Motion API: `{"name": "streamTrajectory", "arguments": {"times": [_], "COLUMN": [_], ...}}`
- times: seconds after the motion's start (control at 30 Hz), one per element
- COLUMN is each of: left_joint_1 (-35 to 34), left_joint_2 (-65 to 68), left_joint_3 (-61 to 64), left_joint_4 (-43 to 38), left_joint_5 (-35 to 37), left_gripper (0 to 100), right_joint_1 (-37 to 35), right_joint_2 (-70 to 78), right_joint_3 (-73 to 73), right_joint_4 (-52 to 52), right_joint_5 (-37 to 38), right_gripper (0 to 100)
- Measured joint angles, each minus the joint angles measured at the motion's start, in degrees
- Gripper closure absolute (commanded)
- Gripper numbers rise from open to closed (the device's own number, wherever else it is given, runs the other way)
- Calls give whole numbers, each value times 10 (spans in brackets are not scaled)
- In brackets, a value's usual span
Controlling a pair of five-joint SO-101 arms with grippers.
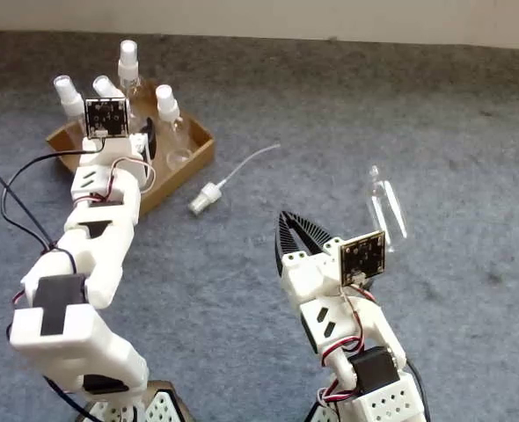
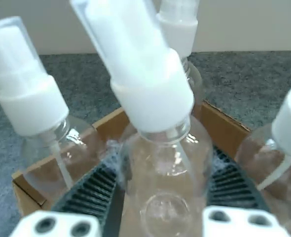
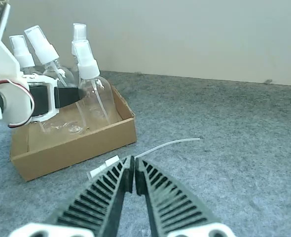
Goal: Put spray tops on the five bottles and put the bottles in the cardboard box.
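The left gripper (image 2: 163,163) clamps a capped bottle (image 2: 160,197), tilted inside the box (image 1: 189,163) at 10 o'clock in the high view, with three neighbours (image 1: 167,110) crowding it. Released at this lean, it would likely tip into one of them. The right gripper (image 3: 134,167), fingers pinched together on nothing, sits at 4 o'clock from the loose top (image 1: 208,197). The bare bottle (image 1: 386,209) is well apart at the top's 3 o'clock. The long tube (image 1: 246,163) could bend if it meets that neck off-line.
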Motion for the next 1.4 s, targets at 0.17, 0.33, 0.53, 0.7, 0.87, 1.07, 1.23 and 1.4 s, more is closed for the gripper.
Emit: {"name": "streamTrajectory", "arguments": {"times": [0.17, 0.33, 0.53, 0.7, 0.87, 1.07, 1.23, 1.4], "left_joint_1": [3, 4, 7, 7, 7, 7, 7, 6], "left_joint_2": [45, 56, 56, 56, 56, 56, 56, 56], "left_joint_3": [-29, -33, -33, -33, -33, -31, -31, -31], "left_joint_4": [0, -24, -26, -28, -28, -28, -28, -28], "left_joint_5": [0, 0, 0, 0, 0, 0, 0, 0], "left_gripper": [940, 940, 940, 940, 940, 940, 939, 901], "right_joint_1": [0, 0, 0, 0, 0, 0, 0, 0], "right_joint_2": [0, 0, 0, 0, 0, 0, 0, 0], "right_joint_3": [0, 0, 0, 0, 0, 0, 0, 0], "right_joint_4": [0, 0, 0, 0, 0, 0, 0, 0], "right_joint_5": [0, 0, 0, 0, 0, 0, 0, 0], "right_gripper": [993, 993, 993, 993, 993, 993, 993, 993]}}
